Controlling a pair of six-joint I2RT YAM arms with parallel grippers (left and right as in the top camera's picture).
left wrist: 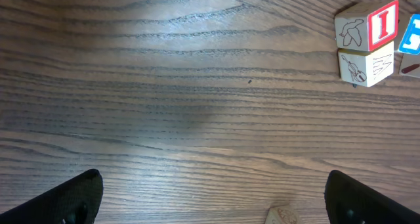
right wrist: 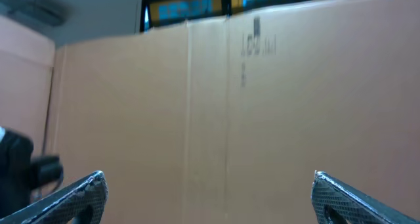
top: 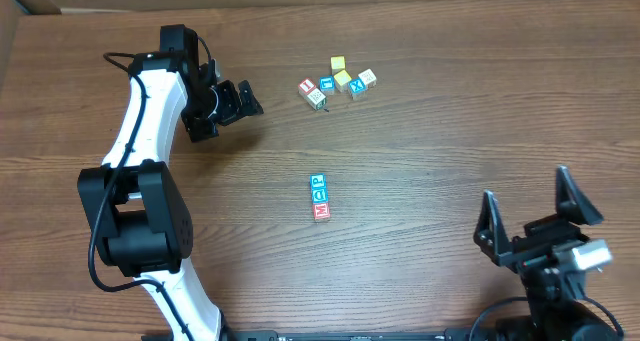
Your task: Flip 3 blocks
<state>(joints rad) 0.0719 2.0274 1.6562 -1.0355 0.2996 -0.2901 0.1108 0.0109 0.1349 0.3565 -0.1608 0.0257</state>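
The left gripper (top: 252,98) stands wide open and has nothing between its fingers; in its own wrist view only bare table (left wrist: 197,86) and, at the bottom edge, a block's end show between the two dark fingertips (left wrist: 75,199). It points nearly straight down, at bare table left of the cluster of other blocks (top: 343,79) on the far part of the table, and the red "I" block (left wrist: 382,23) with a pale block (left wrist: 364,67) touching it shows in the upper right corner of that view. The row of three blocks (top: 319,197), which I judge to be the ones to flip, lies in the middle of the table, to the right of this claw and nearer to the robot's bases, apart from the cluster. The three cubes touch each other, and the long axis of the row runs from far to near, almost across the direction in which the claw points. The blue-lettered block (top: 318,182) is the far end, the red-lettered block (top: 321,211) the near end; the letters face up but are too small to read surely. The right gripper (top: 540,216) is also fully open and empty, it looks at a cardboard wall (right wrist: 210,119), and it is farther from the row than the left one
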